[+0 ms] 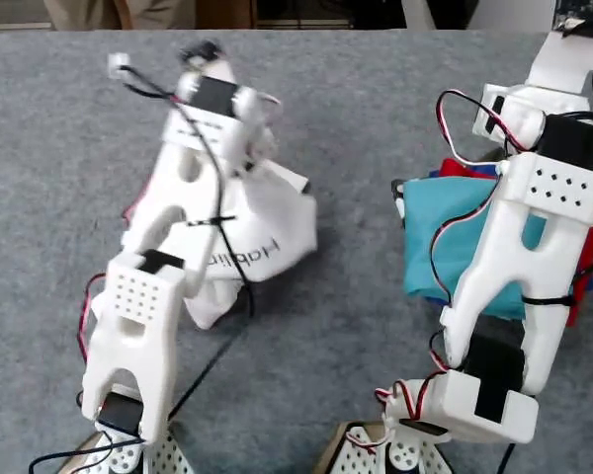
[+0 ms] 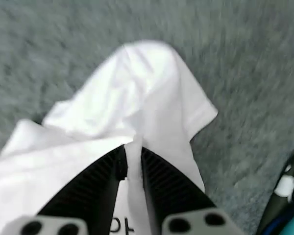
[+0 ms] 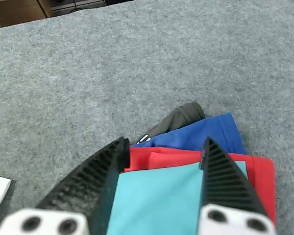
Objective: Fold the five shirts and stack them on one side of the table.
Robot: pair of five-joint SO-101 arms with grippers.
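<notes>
Grey felt-like cloth covers the table (image 1: pixel 376 99), with brown wooden furniture (image 3: pixel 14 12) beyond its far edge.

My grey table (image 1: pixel 356 118) carries a crumpled white shirt (image 1: pixel 287 222) on my left and a folded stack (image 1: pixel 420 222), teal on top, on my right.

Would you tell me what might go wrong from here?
The left end effector pinches only a thin ridge of the white shirt, which is bunched, so it may slip or fold crooked. The right end effector hangs open over the teal shirt topping the stack and might nudge it askew.
</notes>
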